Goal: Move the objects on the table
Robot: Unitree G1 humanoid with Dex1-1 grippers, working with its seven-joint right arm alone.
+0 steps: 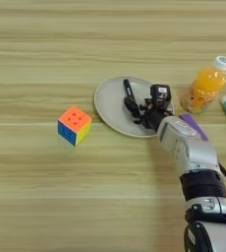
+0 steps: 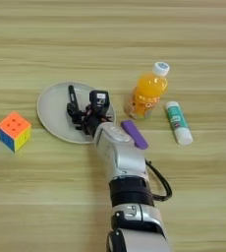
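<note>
A slim black marker pen (image 1: 127, 88) lies over the round beige plate (image 1: 110, 103), its far end pointing away from me. My right gripper (image 1: 133, 109) reaches over the plate's near right part and is closing on the pen's near end. The orange-juice bottle (image 1: 207, 84) with its white cap stands just right of the plate. A flat purple block (image 2: 134, 134) lies on the table (image 1: 110, 29) in front of the bottle, right beside my silver forearm (image 2: 119, 152), which partly hides it in the left eye view.
A colourful puzzle cube (image 1: 74, 125) sits left of the plate. A white-and-green tube (image 2: 178, 122) lies right of the bottle. My forearm comes in from the bottom edge, with a black cable looping at its right side.
</note>
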